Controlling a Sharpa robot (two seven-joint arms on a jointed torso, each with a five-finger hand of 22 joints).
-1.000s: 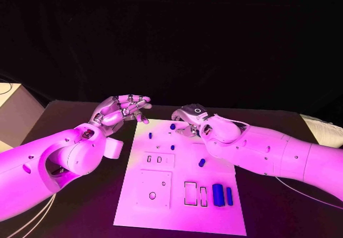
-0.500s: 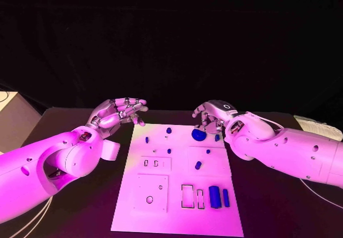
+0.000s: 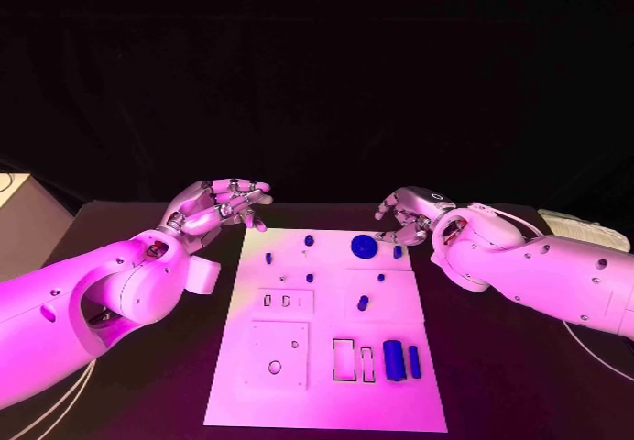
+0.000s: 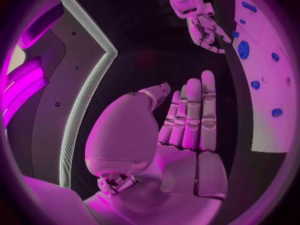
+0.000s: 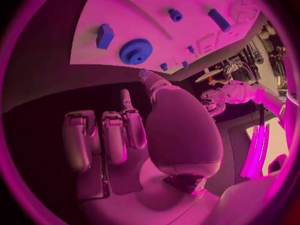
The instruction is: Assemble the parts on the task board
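While both arms reach over the far part of the desk, the task board lies in the middle of it, its long sides running from the near edge toward the far edge. The left robot hand hovers just off the board's far left corner, holding nothing, with its fingers side by side and only lightly bent, as the left wrist view shows. The right robot hand hangs just beyond the board's far right corner, also holding nothing; its fingers are bent but apart and clear of every part.

A round blue gear lies flat on the board near the far edge, right of centre, close to the right robot hand yet untouched. Just beside it, toward the right edge, is a small blue block. Several small blue pegs are scattered across the far half. Near the board's near right part, a thick blue cylinder lies beside a thinner blue bar, both parallel to the long edges, with rectangular slots just to their left.
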